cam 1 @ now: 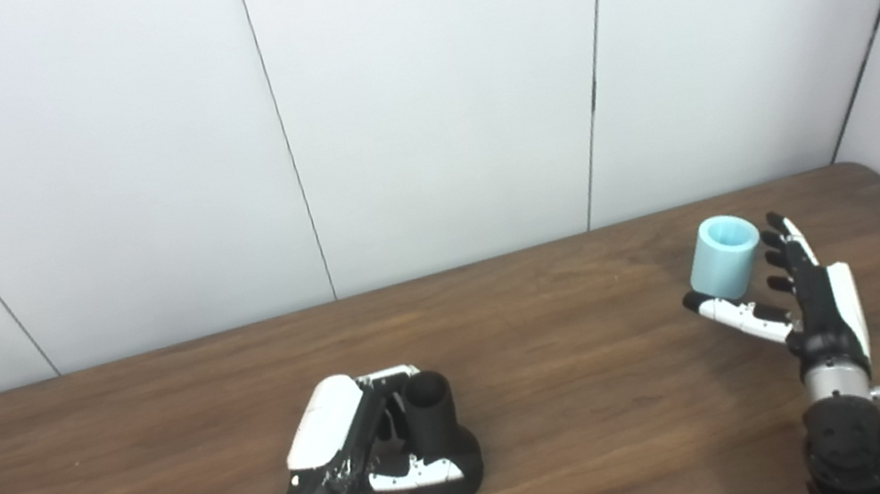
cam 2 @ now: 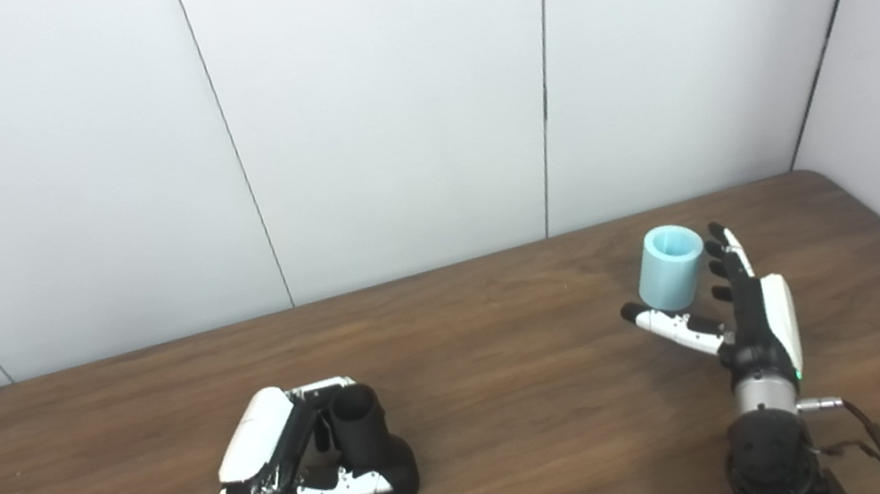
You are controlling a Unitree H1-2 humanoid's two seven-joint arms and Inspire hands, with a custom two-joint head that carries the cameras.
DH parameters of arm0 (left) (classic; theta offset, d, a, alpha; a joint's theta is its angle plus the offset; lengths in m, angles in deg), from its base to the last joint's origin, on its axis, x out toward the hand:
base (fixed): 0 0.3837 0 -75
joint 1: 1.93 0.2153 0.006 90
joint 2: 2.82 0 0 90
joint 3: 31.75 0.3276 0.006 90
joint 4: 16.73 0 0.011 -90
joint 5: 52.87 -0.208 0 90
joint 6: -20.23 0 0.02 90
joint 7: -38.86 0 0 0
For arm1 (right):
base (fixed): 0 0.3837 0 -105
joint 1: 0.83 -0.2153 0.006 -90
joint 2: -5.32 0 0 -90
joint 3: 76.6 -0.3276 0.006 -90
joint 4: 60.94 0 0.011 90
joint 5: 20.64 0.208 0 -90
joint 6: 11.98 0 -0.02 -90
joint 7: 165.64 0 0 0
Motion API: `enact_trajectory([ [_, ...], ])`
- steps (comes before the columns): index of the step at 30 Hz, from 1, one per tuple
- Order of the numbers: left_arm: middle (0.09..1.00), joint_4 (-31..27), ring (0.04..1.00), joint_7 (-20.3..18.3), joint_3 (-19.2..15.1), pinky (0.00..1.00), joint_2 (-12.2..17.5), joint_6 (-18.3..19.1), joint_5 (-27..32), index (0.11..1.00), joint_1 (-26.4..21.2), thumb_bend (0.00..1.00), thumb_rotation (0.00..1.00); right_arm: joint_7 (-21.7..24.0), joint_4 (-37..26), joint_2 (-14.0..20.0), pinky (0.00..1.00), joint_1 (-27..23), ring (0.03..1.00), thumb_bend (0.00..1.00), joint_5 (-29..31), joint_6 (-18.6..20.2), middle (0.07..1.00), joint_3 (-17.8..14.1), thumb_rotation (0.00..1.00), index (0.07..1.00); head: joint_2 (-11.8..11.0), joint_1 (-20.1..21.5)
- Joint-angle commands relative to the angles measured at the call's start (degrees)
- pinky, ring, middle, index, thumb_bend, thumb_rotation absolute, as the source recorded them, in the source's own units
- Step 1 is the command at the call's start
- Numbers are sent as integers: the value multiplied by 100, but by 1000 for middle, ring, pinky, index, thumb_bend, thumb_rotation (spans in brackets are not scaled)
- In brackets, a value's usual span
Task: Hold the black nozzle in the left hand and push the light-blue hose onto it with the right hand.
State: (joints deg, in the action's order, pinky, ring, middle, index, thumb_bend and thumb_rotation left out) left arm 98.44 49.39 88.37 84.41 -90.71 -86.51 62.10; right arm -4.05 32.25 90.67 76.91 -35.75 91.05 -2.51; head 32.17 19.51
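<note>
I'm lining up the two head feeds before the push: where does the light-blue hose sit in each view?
Left eye view: light-blue hose right of centre, upright on the wooden table, inside the open right robot hand.
Right eye view: the hose sits slightly further left.
Shared landmark: the black nozzle, bottom left, in the left robot hand.

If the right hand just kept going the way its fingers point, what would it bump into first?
The right hand points up toward the back wall. The blue hose sits just left of the fingers, within the open hand, so it would likely be carried along rather than hit. Beyond lies bare table, then probably the wall; depth is unclear.
</note>
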Motion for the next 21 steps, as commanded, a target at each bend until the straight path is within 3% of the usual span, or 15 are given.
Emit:
enact_trajectory([
  [1,409,551,298,-907,469,232,131,642,-400,509,810,516,0,-227,-6,95,791,-305,879,909,85,-377,905,-122,283,921,1,4],
  [5,450,536,350,-925,532,249,156,655,-470,530,795,498,0,-428,204,72,811,-450,900,884,143,-414,928,-238,254,939,2,24],
  [14,444,489,349,-983,632,238,187,732,-571,534,775,494,0,-918,679,123,812,-695,902,870,151,-748,937,-306,256,970,9,41],
  [21,439,462,345,-997,627,226,189,756,-597,534,782,494,0,-943,790,204,765,-808,879,868,118,-540,932,-274,247,965,5,45],
])
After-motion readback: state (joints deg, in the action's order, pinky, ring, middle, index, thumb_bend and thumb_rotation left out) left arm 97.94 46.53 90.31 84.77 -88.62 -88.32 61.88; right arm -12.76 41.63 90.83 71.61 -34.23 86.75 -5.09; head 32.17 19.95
